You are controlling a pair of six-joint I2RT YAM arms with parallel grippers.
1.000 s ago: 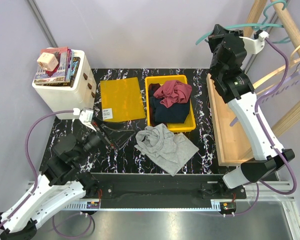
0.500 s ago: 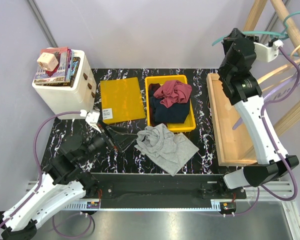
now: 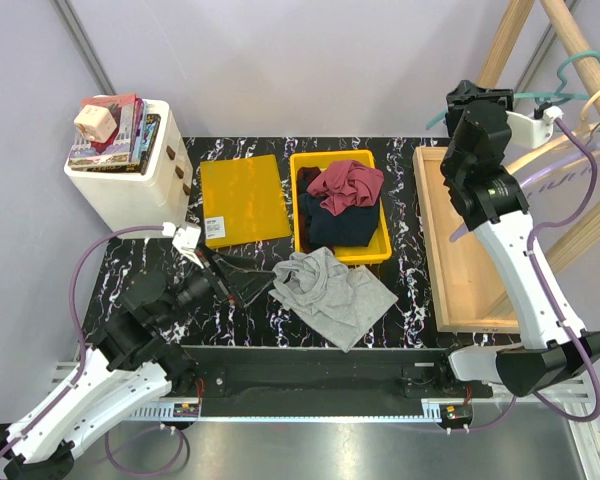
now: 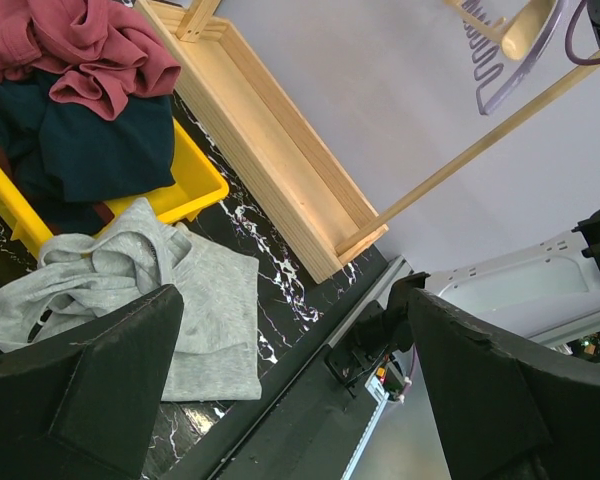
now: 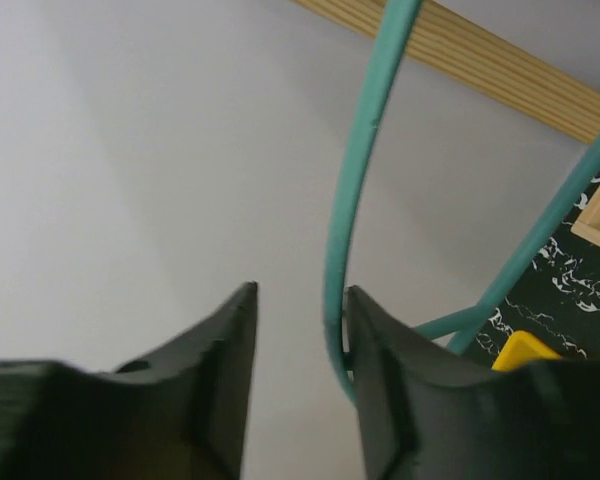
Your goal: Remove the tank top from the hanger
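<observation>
Nearest my vantage, the left gripper (image 4: 295,300) is hovering well above the black marbled table (image 3: 230,330), its jaws standing wide apart and holding nothing. Just beyond it, the grey tank top (image 3: 330,295) is lying crumpled on the table, free of any hanger, its far edge touching the yellow bin (image 3: 365,257) of red and navy clothes. To the right, the wooden tray (image 3: 460,250) is sitting bare. Farthest off, I am holding the right gripper (image 5: 300,295) high beside the wooden rack (image 5: 500,70). Its jaws are opening around the wire of the bare teal hanger (image 5: 365,130), which is resting against one finger; I judge it no longer gripped. By my reading the removal itself is done, and the step in hand is putting the hanger away. I am already loosening the jaws to let the hanger go on the rack.
</observation>
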